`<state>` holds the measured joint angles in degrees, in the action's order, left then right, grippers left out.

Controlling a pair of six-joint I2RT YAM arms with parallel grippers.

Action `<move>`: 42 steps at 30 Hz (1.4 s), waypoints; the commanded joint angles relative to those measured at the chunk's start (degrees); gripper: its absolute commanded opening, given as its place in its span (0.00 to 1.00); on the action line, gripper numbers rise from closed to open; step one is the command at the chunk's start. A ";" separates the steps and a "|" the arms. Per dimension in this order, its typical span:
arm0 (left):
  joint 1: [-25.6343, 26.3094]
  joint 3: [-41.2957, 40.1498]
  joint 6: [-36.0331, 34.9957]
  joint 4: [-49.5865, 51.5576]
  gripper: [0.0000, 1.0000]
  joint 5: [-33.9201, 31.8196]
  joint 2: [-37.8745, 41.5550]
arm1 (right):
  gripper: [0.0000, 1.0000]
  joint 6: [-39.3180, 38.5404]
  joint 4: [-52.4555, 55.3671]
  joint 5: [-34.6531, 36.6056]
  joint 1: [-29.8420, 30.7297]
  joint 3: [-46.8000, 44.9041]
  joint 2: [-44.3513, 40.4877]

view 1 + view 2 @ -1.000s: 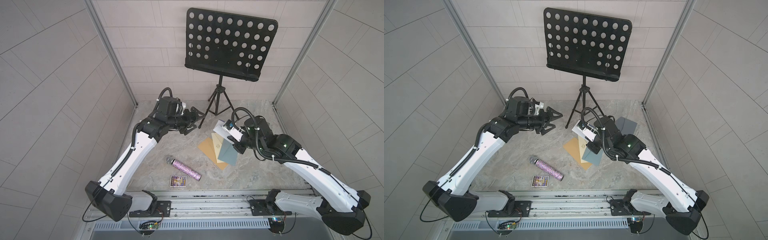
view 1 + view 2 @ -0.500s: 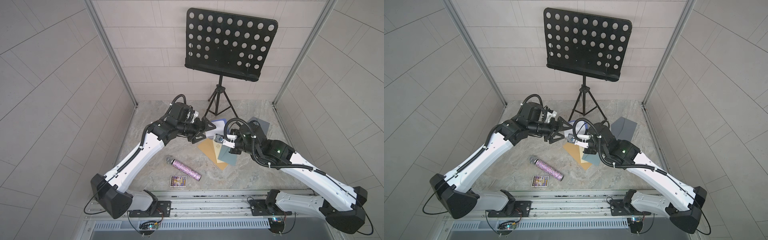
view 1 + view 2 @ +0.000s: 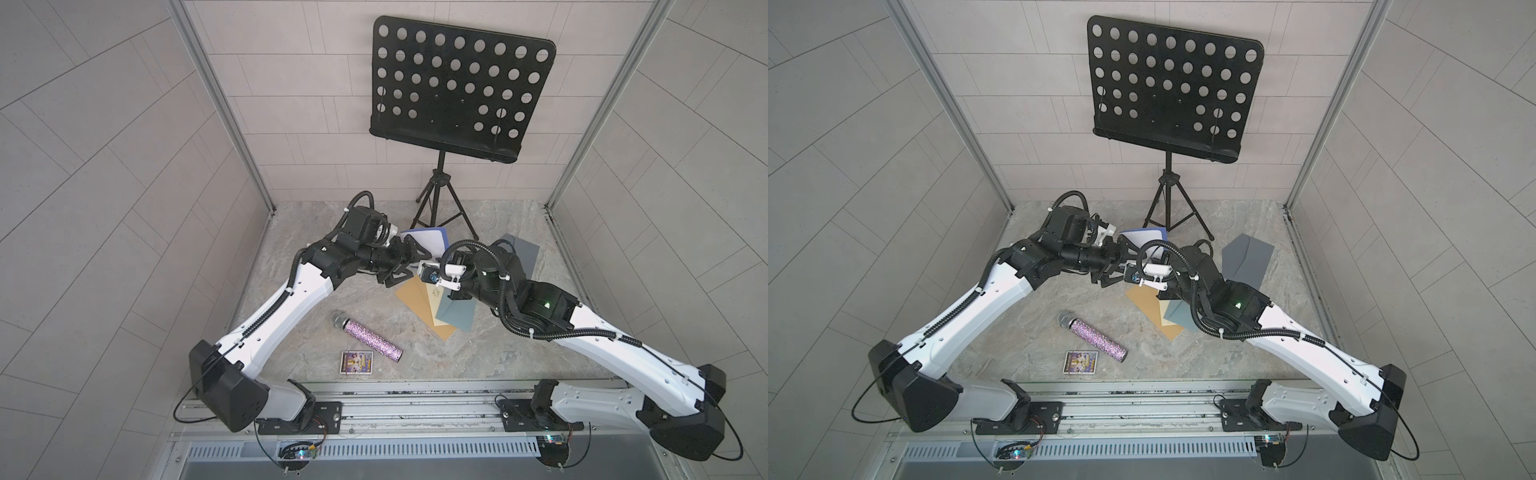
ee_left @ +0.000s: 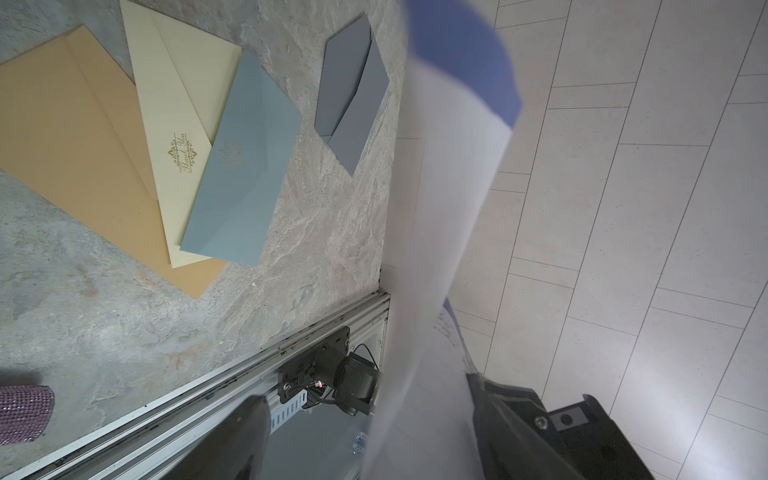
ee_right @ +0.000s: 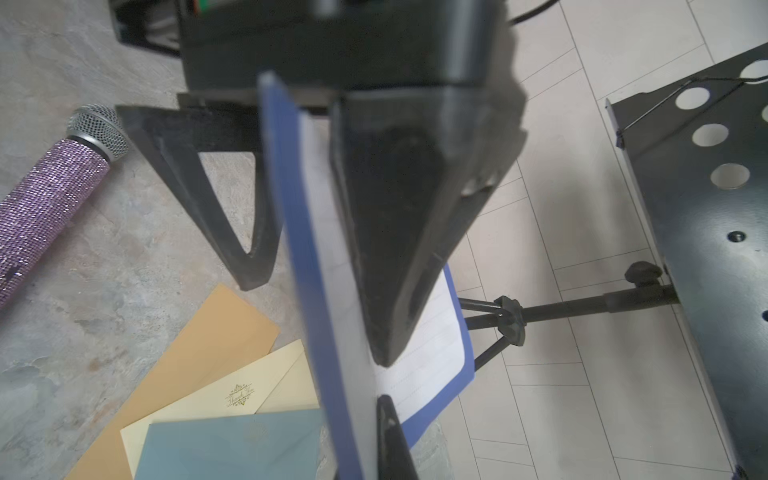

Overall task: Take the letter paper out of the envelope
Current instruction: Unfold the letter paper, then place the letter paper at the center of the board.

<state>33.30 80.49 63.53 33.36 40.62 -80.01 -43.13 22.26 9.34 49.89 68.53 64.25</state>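
My right end effector [image 5: 361,440] clamps the letter paper, left end effector [image 3: 409,268] gapes open; I'd pinch the exposed edge of the flimsy letter paper [image 5: 432,345].

Quick colour rundown: the letter paper [image 5: 432,345] is white with a royal blue border and faint ruled lines. The worktop [image 3: 498,353] is grey-beige and marbled. There's a tan envelope [image 3: 411,293], a cream envelope [image 4: 166,104] with a gold "Thank You" crest, a teal envelope [image 4: 245,166] and a plain grey envelope [image 4: 353,99]. The microphone [image 3: 370,337] is purple glitter with a silver mesh head. The music stand [image 3: 449,122] is black and dotted with round holes.
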 commanded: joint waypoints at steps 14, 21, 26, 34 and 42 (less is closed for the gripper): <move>-0.35 -6.41 11.36 -15.48 0.18 -1.36 1.46 | 0.00 3.85 -4.42 1.36 2.16 -3.72 -1.12; -4.28 -7.40 12.13 -16.55 0.00 -1.33 2.91 | 0.00 5.87 -3.39 0.64 2.47 -5.47 -2.40; -7.78 -7.38 10.97 -16.42 0.00 -0.69 3.59 | 0.27 10.77 -1.79 0.69 3.64 -6.92 -2.66; -14.02 -4.01 -18.66 5.78 0.00 -18.00 4.10 | 0.65 32.02 0.16 1.34 3.65 -4.91 -4.99; -20.68 -14.94 -26.61 -10.72 0.00 -23.57 -2.48 | 0.64 52.41 -0.45 1.02 3.64 -6.93 -6.44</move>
<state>15.97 68.97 42.02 29.36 20.23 -78.81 -2.22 21.19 10.31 53.25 62.61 59.07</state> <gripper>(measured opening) 0.053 0.641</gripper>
